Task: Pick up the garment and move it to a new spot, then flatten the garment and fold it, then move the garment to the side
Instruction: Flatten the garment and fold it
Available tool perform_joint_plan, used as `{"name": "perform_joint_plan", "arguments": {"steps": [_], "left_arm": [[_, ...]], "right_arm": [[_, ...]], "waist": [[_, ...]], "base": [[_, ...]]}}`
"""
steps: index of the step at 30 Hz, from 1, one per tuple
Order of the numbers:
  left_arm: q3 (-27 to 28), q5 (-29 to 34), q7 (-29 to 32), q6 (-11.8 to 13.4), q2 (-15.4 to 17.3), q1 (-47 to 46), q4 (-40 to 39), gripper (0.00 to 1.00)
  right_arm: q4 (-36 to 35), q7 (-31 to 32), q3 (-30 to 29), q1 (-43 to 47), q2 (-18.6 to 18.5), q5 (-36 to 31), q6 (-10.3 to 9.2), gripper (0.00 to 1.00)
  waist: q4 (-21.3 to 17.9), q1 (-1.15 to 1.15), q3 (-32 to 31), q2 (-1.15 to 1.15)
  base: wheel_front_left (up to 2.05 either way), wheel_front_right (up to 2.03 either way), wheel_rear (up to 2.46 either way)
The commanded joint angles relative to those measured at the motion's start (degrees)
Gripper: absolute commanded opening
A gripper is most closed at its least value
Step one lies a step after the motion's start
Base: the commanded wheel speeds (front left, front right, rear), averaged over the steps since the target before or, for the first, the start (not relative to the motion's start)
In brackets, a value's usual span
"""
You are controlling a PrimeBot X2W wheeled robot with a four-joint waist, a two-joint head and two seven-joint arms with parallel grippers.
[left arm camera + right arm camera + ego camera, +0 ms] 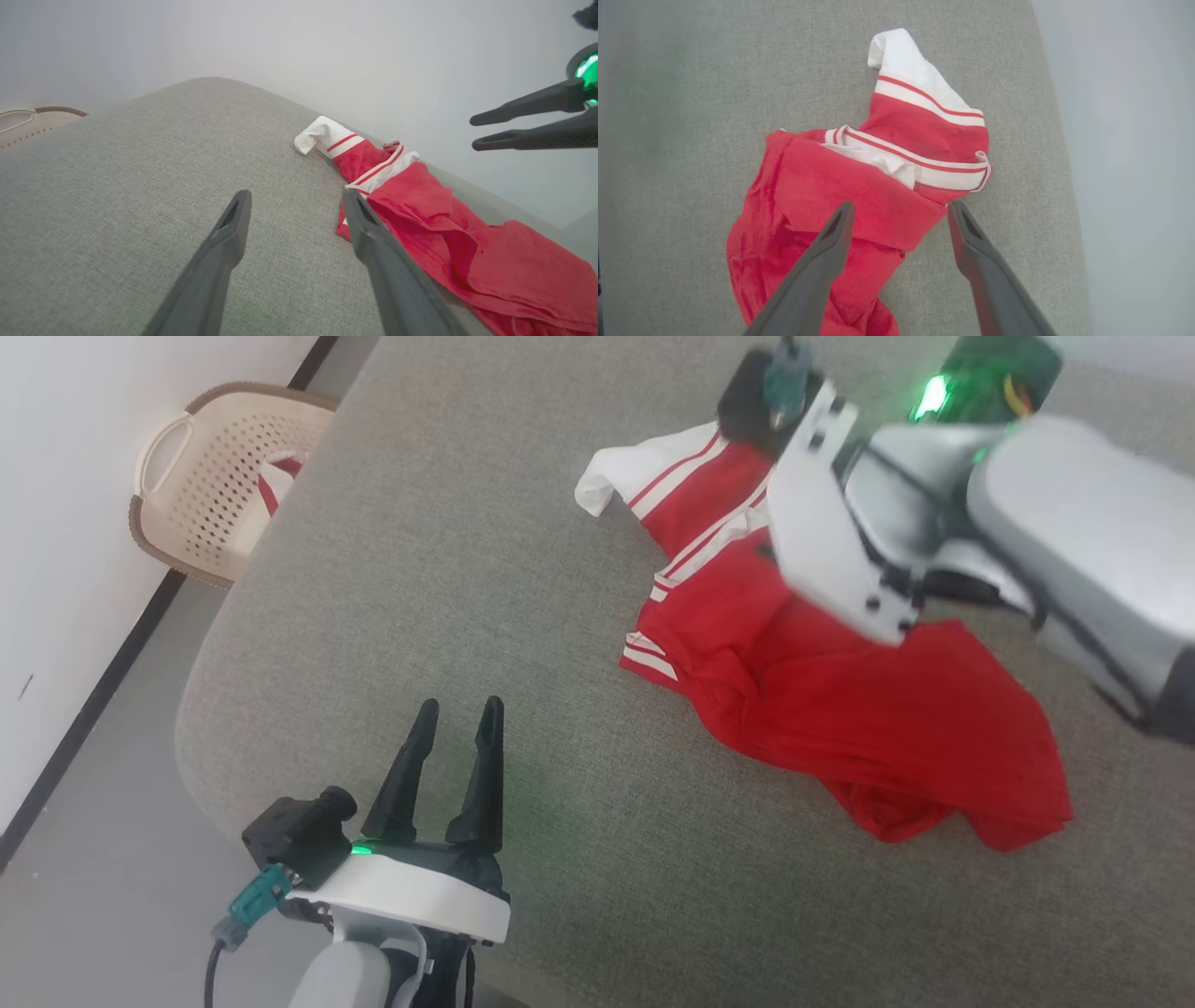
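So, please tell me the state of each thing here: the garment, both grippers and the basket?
Garment: crumpled in a heap on the grey cushion, not flattened, not folded.
Left gripper: open, empty, apart from the garment.
Right gripper: open, empty, above the garment.
Basket: holds some red-and-white cloth.

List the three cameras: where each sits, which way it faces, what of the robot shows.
Head view: on the head, looking down at the grey fabric cushion and crumpled red jersey with white sleeves; shows left tool and pale right forearm.
Left wrist view: along the open left tool's fingers, low across the cushion toward the jersey; the right tool shows at upper right.
Right wrist view: along its own open fingers, down onto the jersey.
Shared: all three see the jersey's white sleeve.
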Motion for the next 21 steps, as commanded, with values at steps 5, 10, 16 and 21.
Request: {"name": "perform_joint_plan", "arguments": {"steps": [5, 10, 16, 21], "left_arm": [[-1.0, -1.5, -0.3, 0.8, -0.2, 0.0, -1.3, 1.00], [-1.7, -2.9, -0.3, 1.1, -0.1, -1.4, -1.9, 1.00], [-2.1, -3.7, -0.3, 1.0, -0.1, -1.7, -1.9, 1.00], [-2.1, -4.0, -0.3, 0.8, -0.1, -2.3, -1.4, 1.00]], "right_arm": [[3.8, 2.1, 1.6, -2.3, 2.6, 0.5, -0.01, 1.00], [3.1, 5.7, 1.4, -0.7, 3.5, -3.1, -0.03, 1.00], [3.2, 5.6, 1.5, 0.5, 3.8, -5.5, -0.02, 1.00], [3.2, 4.7, 1.5, 0.8, 3.2, -6.2, -0.02, 0.00]], "waist": [[0.4, 0.00, 2.5, 0.00], [0.8, 0.00, 4.4, 0.00], [1.4, 0.00, 6.2, 0.00], [1.5, 0.00, 6.9, 0.00]], "base": [[0.00, 0.00, 0.00], [0.00, 0.00, 0.00], [0.00, 0.00, 0.00], [0.00, 0.00, 0.00]]}}
